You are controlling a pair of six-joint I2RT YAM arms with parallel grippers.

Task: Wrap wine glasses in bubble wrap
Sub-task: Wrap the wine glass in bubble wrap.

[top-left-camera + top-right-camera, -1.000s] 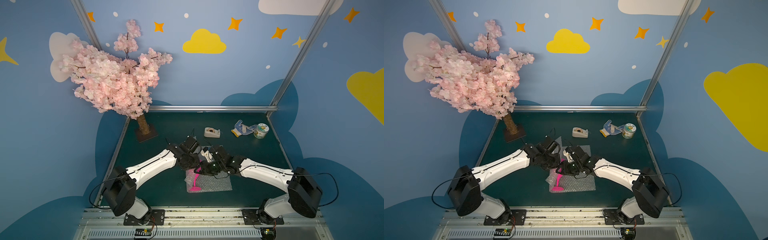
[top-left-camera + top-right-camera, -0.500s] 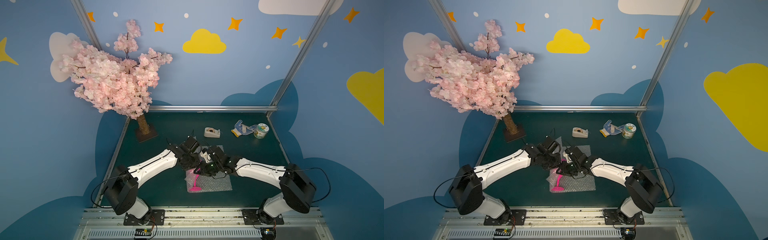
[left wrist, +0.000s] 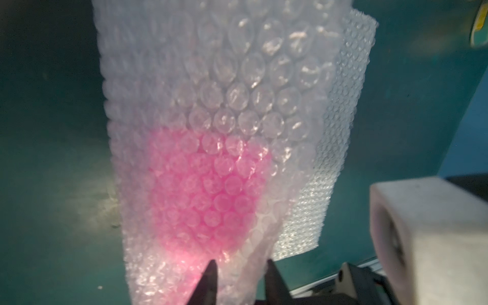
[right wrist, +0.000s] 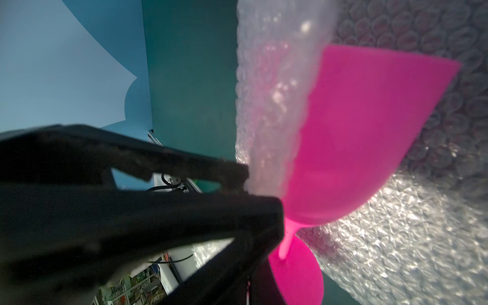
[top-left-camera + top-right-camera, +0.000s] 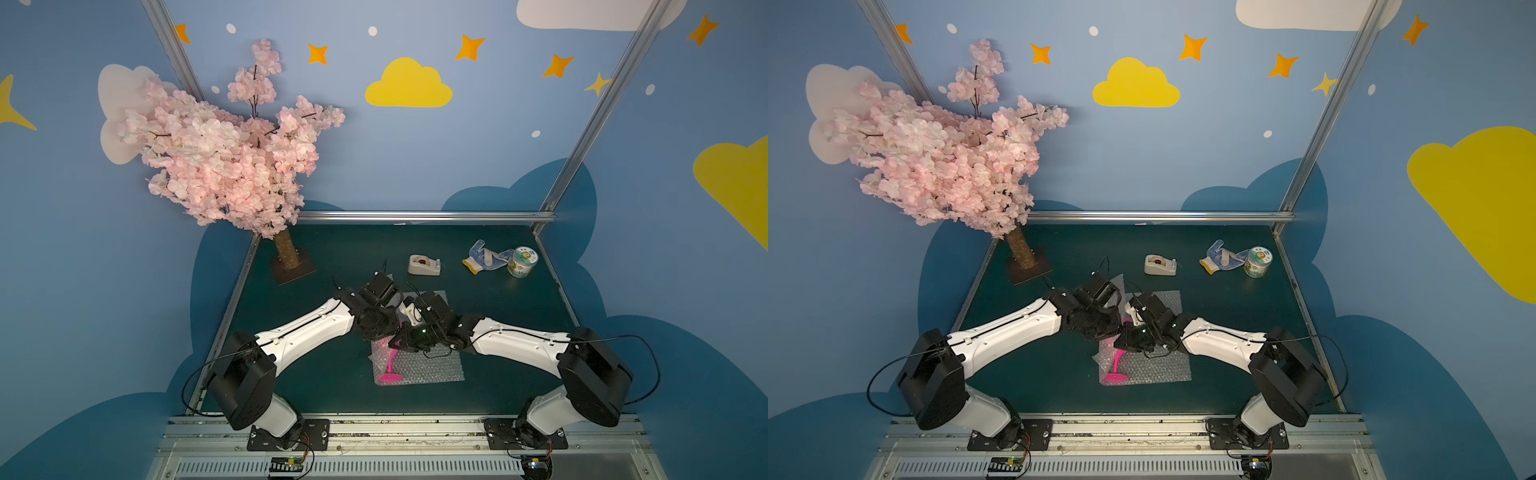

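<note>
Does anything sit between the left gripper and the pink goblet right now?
Yes: a folded-over flap of bubble wrap covers the bowl of the goblet, lying between it and the left gripper, whose jaws stand apart. Nothing else visible is in the way.

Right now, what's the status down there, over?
Right gripper shut on bubble wrap edge. Left gripper open at the wrap. Pink goblet lying on the sheet, bowl partly covered. Tape dispenser well back, not in the way.

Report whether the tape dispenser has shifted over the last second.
No. The tape dispenser sits in the same spot as before, between the tree base and the glove.
</note>
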